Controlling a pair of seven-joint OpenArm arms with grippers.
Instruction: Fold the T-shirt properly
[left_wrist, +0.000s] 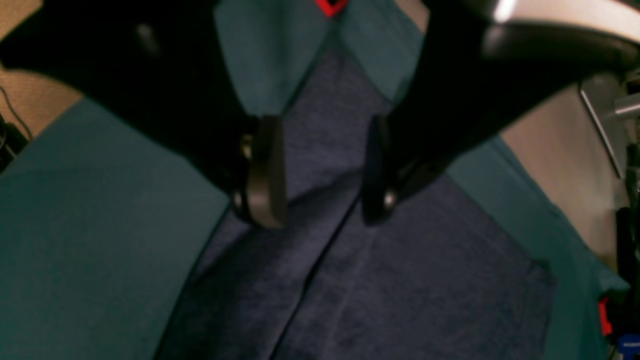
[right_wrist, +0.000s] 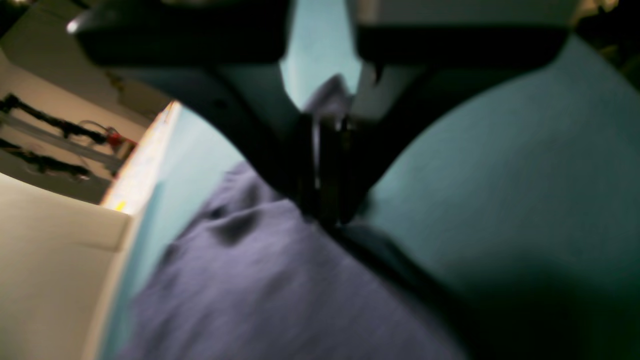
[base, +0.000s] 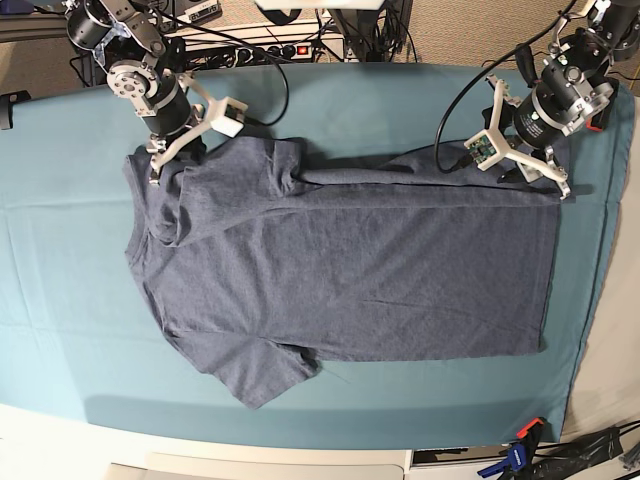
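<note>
The blue-grey T-shirt (base: 340, 270) lies spread on the teal table cloth (base: 60, 250), neck to the left and hem to the right, with its far long edge folded inward. At the far left shoulder, my right gripper (base: 170, 152) is shut on a pinch of the T-shirt (right_wrist: 260, 290); cloth shows between the closed fingers (right_wrist: 305, 165). My left gripper (base: 528, 172) hovers open over the far hem corner. In the left wrist view its fingers (left_wrist: 265, 175) straddle a crease of the T-shirt (left_wrist: 400, 280), the left gripper (left_wrist: 322, 200) holding nothing.
The teal cloth (left_wrist: 100, 225) runs to the table's edges. An orange and blue clamp (base: 518, 452) sits at the near right corner, and a red clamp (left_wrist: 330, 6) at the far edge. Cables and a power strip (base: 270, 45) lie behind the table.
</note>
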